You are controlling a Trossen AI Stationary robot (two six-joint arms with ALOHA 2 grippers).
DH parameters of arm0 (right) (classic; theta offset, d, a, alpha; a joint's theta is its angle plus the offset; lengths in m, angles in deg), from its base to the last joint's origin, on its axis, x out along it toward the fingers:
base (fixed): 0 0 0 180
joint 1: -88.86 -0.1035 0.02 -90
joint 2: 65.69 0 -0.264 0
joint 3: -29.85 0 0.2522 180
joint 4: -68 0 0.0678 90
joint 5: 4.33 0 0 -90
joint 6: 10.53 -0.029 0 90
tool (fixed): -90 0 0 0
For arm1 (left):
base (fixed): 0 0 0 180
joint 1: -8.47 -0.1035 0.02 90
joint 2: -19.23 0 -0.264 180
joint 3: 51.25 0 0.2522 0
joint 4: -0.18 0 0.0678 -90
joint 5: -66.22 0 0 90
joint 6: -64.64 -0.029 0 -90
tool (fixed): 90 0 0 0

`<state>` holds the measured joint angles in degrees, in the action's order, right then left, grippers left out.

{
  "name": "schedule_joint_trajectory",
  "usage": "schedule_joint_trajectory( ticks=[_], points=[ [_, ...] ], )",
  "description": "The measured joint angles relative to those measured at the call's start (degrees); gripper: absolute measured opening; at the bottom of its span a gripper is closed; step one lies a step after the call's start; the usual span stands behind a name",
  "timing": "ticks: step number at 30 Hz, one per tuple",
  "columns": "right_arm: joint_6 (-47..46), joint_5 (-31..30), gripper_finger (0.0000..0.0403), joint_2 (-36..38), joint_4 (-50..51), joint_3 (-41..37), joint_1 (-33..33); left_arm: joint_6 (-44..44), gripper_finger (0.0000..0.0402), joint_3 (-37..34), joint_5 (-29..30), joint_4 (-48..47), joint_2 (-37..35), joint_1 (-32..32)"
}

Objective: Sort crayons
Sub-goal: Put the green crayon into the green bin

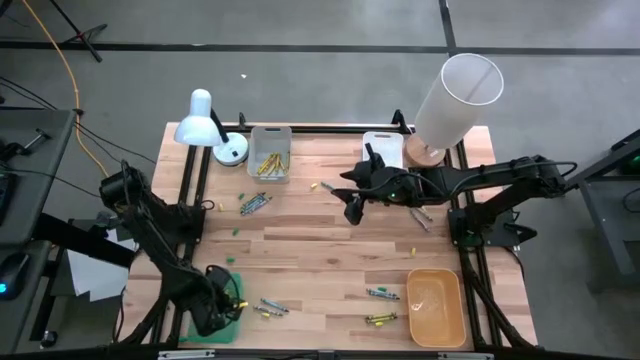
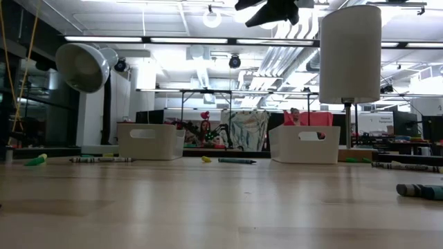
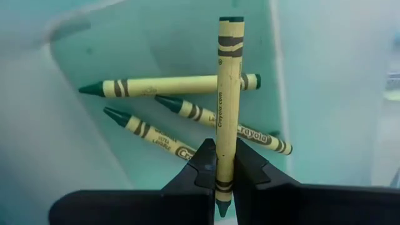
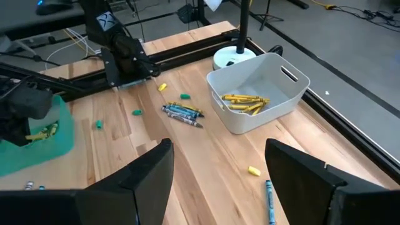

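Crayon (image 3: 229,106): yellow wrapper, green tip

Both arms are matte black, built of chunky jointed links on black bases. The left gripper (image 3: 225,178) has angular black fingers (image 3: 200,165). The right gripper (image 4: 219,181) carries two broad, flat black fingers (image 4: 147,172).

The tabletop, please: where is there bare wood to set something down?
The table's middle is bare. Crowded: around the white bin, under the right gripper, and the near edge with crayons.
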<state>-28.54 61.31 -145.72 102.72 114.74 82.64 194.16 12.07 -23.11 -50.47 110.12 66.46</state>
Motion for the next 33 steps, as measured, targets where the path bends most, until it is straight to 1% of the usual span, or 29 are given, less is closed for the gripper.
schedule_joint_trajectory(
  ticks=[4,7,16,19,21,24,27,30,33],
  points=[
    [0.0,0.0,0.0245,0.0,0.1,0.0,0.0,-1.3,0.0008,0.0,0.0,0.1,0.0,-0.3],
    [0.0,0.0,0.0245,0.0,0.2,0.0,0.0,-2.8,0.0020,0.0,-0.6,0.4,0.0,-0.3],
    [0.0,0.0,0.0245,0.0,0.2,0.0,0.0,-7.7,0.0093,0.0,-6.0,-0.7,-0.2,-0.3],
    [0.0,0.0,0.0245,0.0,0.2,0.0,0.0,-9.2,0.0117,0.0,-6.2,-0.8,-2.3,-0.2],
    [-0.1,0.1,0.0245,0.0,0.2,0.0,0.0,-10.4,0.0131,0.0,-4.7,-1.2,-5.0,-0.2],
    [-0.1,1.3,0.0245,0.0,0.1,0.0,0.0,-12.8,0.0147,0.0,0.3,-2.3,-11.2,-0.2],
    [0.0,3.7,0.0245,0.1,-0.9,0.0,0.0,-15.6,0.0157,0.0,9.1,-2.9,-19.3,-0.3],
    [0.3,6.0,0.0245,0.6,-2.1,0.0,0.0,-22.0,0.0158,0.0,23.9,-2.0,-27.5,-0.4],
    [0.3,6.5,0.0245,1.5,-2.4,0.0,-0.2,-33.8,0.0155,0.0,39.5,-0.5,-34.5,-2.6]
  ],
)
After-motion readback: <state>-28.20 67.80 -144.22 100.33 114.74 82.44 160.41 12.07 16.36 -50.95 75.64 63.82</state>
